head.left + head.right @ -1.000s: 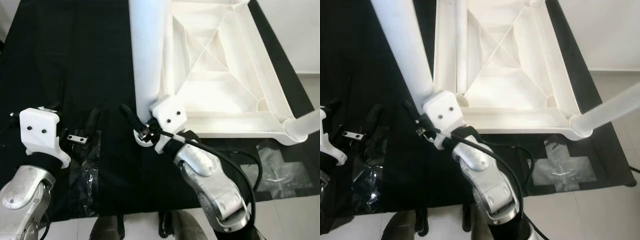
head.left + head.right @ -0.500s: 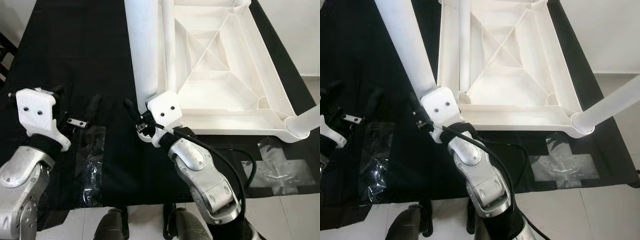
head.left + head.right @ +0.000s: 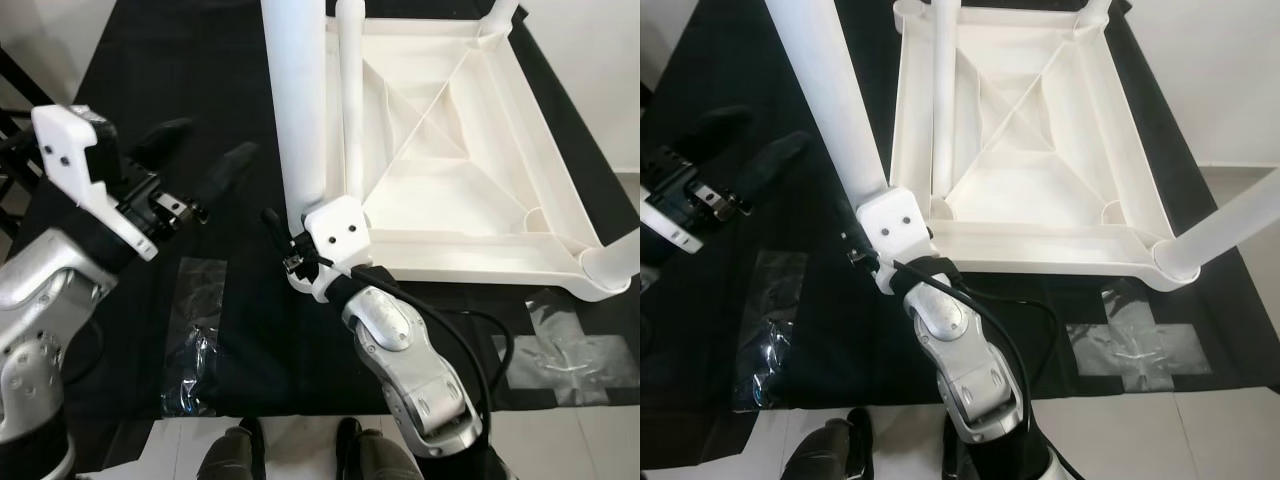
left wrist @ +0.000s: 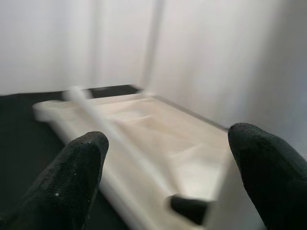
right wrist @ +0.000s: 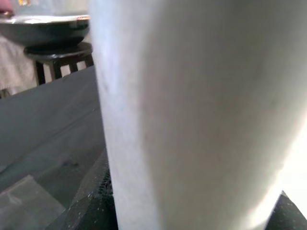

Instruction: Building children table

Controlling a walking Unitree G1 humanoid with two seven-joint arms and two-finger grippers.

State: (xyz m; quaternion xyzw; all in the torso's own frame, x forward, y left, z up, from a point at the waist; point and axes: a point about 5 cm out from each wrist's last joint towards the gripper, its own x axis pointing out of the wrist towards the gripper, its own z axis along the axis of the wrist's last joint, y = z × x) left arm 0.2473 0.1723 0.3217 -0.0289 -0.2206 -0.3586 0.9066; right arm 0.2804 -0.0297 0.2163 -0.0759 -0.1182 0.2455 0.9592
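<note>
A white plastic table top [image 3: 470, 255] lies upside down on a black cloth [image 3: 200, 60]. A thick white table leg [image 3: 298, 100] stands at its near left corner. My right gripper [image 3: 296, 232] is shut on the base of that leg, which fills the gap between the fingers [image 5: 91, 211] in the right wrist view. More legs rise at the far right corner [image 3: 350, 90] and the near right corner [image 3: 615, 265]. My left gripper [image 3: 200, 152] hovers left of the leg, open and empty, its fingertips [image 4: 72, 177] pointing at the table.
A crumpled clear plastic bag [image 3: 190, 340] lies on the cloth near its front edge. Grey tape patches [image 3: 565, 350] hold the cloth at the front right. Pale tiled floor [image 3: 1240, 70] lies to the right. A dark stool [image 5: 53, 52] carrying a bowl stands beyond the cloth.
My left arm has risen off the cloth and swung forward, its open fingers now pointing toward the leg. The right gripper stays on the leg. The camera has shifted.
</note>
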